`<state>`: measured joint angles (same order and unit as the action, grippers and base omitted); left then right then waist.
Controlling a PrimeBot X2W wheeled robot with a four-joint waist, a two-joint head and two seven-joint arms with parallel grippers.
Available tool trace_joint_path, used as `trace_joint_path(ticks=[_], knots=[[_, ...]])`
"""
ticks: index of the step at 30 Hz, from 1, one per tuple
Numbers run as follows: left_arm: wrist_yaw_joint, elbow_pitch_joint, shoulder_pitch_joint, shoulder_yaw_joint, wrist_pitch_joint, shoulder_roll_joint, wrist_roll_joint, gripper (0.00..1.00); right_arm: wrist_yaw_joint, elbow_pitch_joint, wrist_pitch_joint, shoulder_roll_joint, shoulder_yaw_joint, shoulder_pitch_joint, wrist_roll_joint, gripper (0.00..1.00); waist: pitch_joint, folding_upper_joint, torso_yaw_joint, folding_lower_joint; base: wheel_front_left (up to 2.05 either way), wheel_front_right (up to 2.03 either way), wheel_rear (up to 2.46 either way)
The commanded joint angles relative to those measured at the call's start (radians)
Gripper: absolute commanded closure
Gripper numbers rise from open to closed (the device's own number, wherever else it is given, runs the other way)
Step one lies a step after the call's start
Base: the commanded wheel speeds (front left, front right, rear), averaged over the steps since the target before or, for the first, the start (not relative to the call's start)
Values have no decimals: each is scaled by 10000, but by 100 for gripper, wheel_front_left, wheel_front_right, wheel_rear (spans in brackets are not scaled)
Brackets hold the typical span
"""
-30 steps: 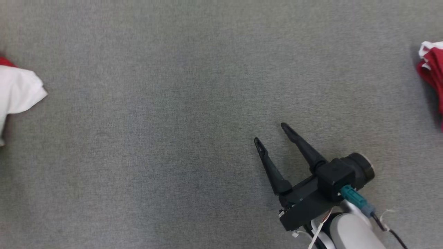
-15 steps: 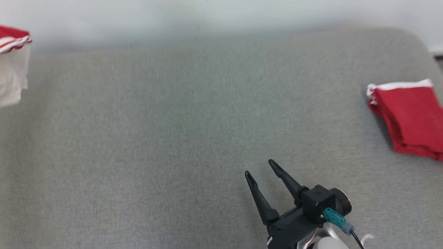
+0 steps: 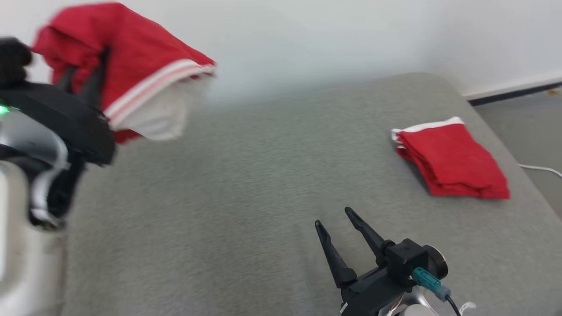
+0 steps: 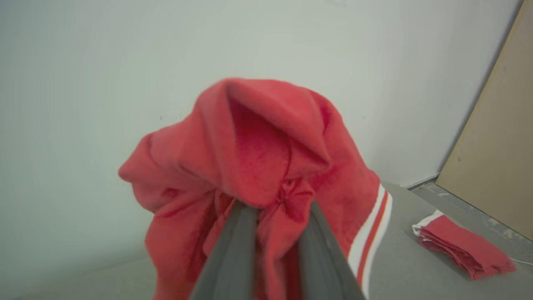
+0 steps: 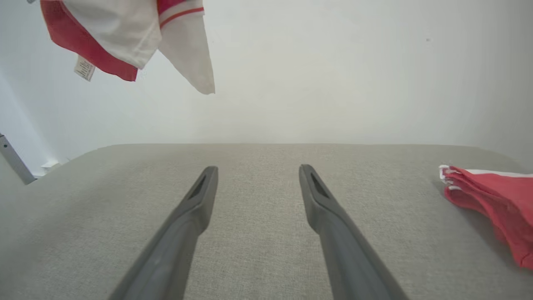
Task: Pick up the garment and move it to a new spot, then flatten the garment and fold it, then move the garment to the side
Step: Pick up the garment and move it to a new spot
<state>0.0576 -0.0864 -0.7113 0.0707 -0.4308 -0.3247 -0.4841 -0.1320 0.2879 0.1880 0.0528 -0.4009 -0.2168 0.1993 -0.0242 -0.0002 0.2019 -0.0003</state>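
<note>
Take the folded red stack as your marker: it lies flat near the right end of the grey cloth-covered desk, with a white edge showing along its far side.

Your left pincer is raised well to the left of that stack and high above the desk top. Its two dark fingers are drawn close together with bunched red cloth pinched between them, so it has a firm hold of the garment. The garment hangs clear of the desk, nowhere touching it, and stands against the pale wall. It is red, with a white and red striped band along one edge and a white part drooping below. In the right wrist view you can see a small label dangling from its lower red edge. The head view is blurred around this arm, so you cannot make out the folds there.

Your right pincer sits low over the desk, nearer to you than the stack and a little to its left. Its fingers are spread wide with bare grey cloth between them, and it holds nothing. It is apart from both the stack and the garment.
</note>
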Motion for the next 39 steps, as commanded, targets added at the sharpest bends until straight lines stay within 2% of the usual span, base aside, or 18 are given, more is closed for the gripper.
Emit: trace_joint_path(ticks=[1, 7, 11, 16, 17, 18, 24, 30, 34, 39], knots=[[-9, 161, 342, 176, 93, 254, -5, 100, 29, -52, -2, -11, 99, 7, -84, 0, -170, 2, 1115, 3, 0, 0, 0], [28, -40, 1540, 904, 480, 844, 99, 100, 29, -242, -37, -22, 364, 18, -209, 0, -712, 2, 2024, 3, 0, 0, 0], [46, -1036, 2165, 1155, 939, 1140, 123, 100, 29, -286, -1, -30, 499, 89, -236, 0, -981, 2, 2420, 3, 0, 0, 0], [34, -2349, 2476, 1391, 1482, 1383, 277, 100, 29, -310, 39, -33, 625, 173, -243, 0, -1087, 2, 2579, 3, 0, 0, 0], [40, -2673, 2511, 1427, 1672, 1400, 358, 78, 29, -318, 45, -36, 641, 195, -242, 0, -1091, 2, 2588, 3, 0, 0, 0], [50, -2922, 2540, 1480, 1866, 1441, 419, 0, 29, -321, 50, -37, 664, 225, -241, 0, -1090, 2, 2580, 3, 0, 0, 0], [-94, -3688, 2836, 1235, 3893, 2005, 234, 0, 29, -321, 76, -29, 1191, 464, -339, 0, -782, 2, 2070, 3, 0, 0, 0], [-60, -3244, 3738, 673, 6206, 2316, -125, 0, 29, -482, -15, -22, 1892, 851, -463, 0, -273, 2, 1327, 3, 0, 0, 0], [-102, -2587, 4690, 277, 6836, 2151, 21, 0, 29, -603, -89, -24, 2185, 1055, -557, 0, 39, 2, 841, 3, 0, 0, 0], [-326, -1526, 5884, -354, 6955, 1973, 687, 0, 29, -642, -150, -23, 2570, 1285, -628, 0, 325, 2, 227, 3, 0, 0, 0]])
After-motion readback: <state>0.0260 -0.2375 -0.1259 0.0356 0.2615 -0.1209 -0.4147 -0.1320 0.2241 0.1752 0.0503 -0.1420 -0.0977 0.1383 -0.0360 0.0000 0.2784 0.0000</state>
